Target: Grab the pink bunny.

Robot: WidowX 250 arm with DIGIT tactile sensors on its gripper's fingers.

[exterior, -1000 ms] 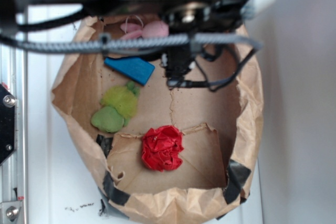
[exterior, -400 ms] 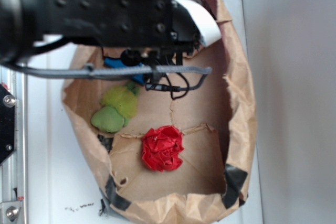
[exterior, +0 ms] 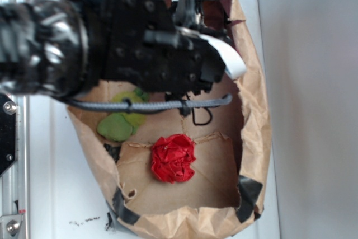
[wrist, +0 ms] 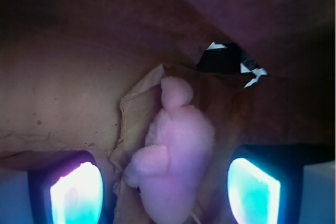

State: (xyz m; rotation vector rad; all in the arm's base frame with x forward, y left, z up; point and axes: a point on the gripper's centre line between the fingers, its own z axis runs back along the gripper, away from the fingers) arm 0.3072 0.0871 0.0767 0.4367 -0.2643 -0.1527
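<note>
Gripper (wrist: 165, 192) now deeper, straddling pink bunny (wrist: 176, 166).

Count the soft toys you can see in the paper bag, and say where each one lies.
3: bunny between the gripper fingers; green toy at left, part hidden by the arm; red ball near the front. Others may be hidden.

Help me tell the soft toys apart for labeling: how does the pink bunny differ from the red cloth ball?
The pink bunny is pale and fuzzy with rounded limbs; the red cloth ball is a bright, crumpled wad. The bunny lies between the open end effector fingers; the ball sits alone, away from it. Both rest on the brown paper bag.
</note>
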